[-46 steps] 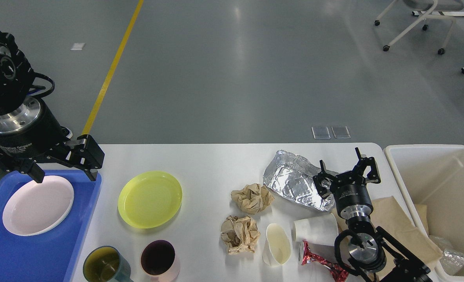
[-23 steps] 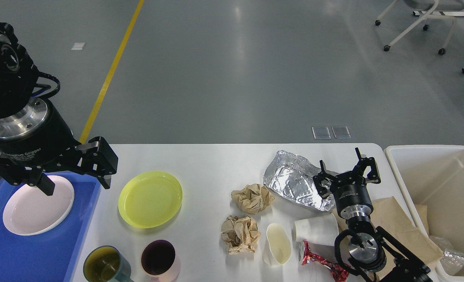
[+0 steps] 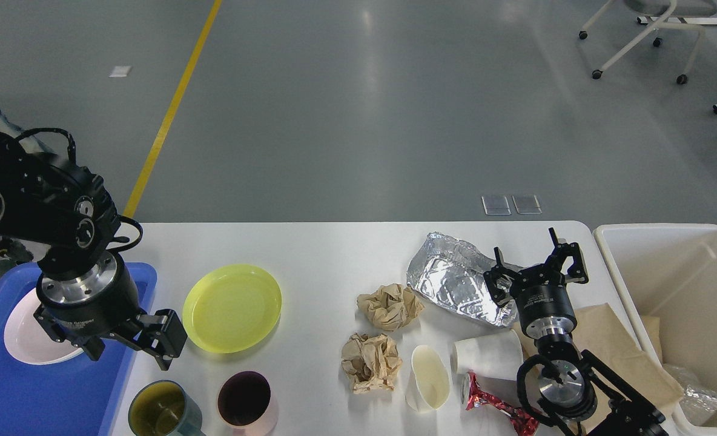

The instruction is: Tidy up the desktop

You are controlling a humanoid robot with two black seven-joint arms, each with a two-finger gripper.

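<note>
A: Where did things stand on the worktop (image 3: pixel 328 254)?

B: The white worktop filled the lower part of the head view, between a blue tray (image 3: pixel 7 393) at its left end and a beige bin (image 3: pixel 643 284) at its right. Dishes lay to the left: a yellow plate (image 3: pixel 232 307), a green mug (image 3: pixel 163 409) and a pink mug (image 3: pixel 244 399). Rubbish lay to the right: two crumpled paper balls (image 3: pixel 390 306), a crushed foil tray (image 3: pixel 452 278), two tipped paper cups (image 3: pixel 487 353), a red foil wrapper (image 3: pixel 495 404) and a brown paper sheet (image 3: pixel 613 339).

A: And the grippers?

B: The left gripper (image 3: pixel 129 352) hung with its fingers spread wide and nothing in them, over the tray's right edge, just beside the yellow plate. A pale plate (image 3: pixel 22 336) sat in the tray beneath the arm. The right gripper (image 3: pixel 539 263) was also spread and empty, above the near end of the foil tray.

A: How would those pieces handle?

B: I judged the plate light, stiff and smooth, so likely slippery; its raised rim looked the best place to pinch. The foil would be thin and crush easily, so any folded edge would do. The paper balls seemed soft enough to squeeze anywhere.
</note>
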